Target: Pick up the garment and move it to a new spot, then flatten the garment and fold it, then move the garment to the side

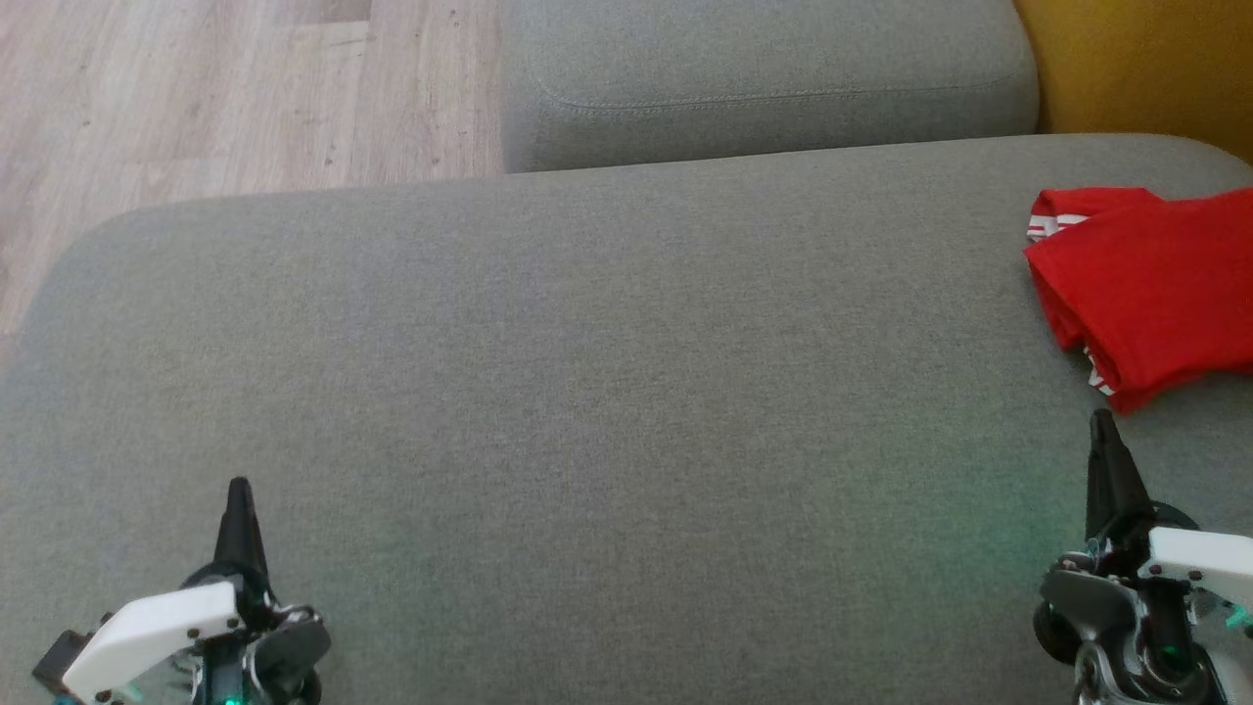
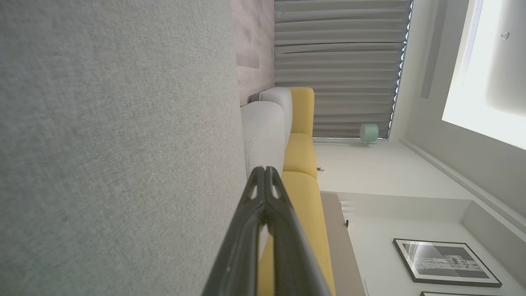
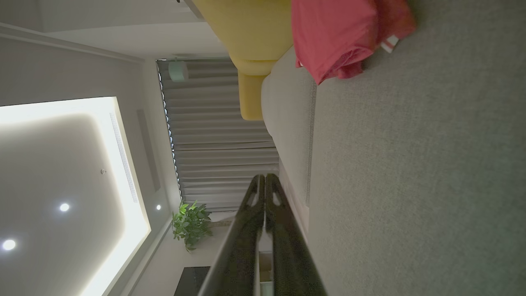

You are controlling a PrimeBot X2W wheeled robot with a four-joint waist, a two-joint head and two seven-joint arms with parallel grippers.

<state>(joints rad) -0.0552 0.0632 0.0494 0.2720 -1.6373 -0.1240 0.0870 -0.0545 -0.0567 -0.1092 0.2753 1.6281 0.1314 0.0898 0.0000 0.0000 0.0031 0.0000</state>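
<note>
Head view: the red garment (image 1: 1150, 284) lies on the grey sofa seat (image 1: 587, 372), just ahead of the right hand (image 1: 1103, 419) and slightly to its outer side, apart from its fingertips. It is well away from the left hand (image 1: 238, 487), across a wide stretch of bare seat. The cloth sits as a compact, layered bundle with white-striped trim showing at two edges. Its outer part runs past the frame edge, so the full outline cannot be confirmed.

Hand state: both hands are pressed fully closed, fingers together, and hold nothing. Both wrist views show the finger pairs meeting at the tips. Each hand hovers low over the seat, pointing forward.

Stage assessment: this arrangement fits two cases. Either the garment is a loose heap waiting at the seat edge, or it is a folded stack already set to the side. The frames do not settle which.

Procedure notes:
- Inspect the bundle's edges in the right wrist view. Its near corner droops unevenly, which suggests soft, slack cloth.
- Any contact with the garment falls to the right hand, as the nearer one.
- Keep closed fingertips clear of the cloth, since a nudge would disturb the layers.
</note>
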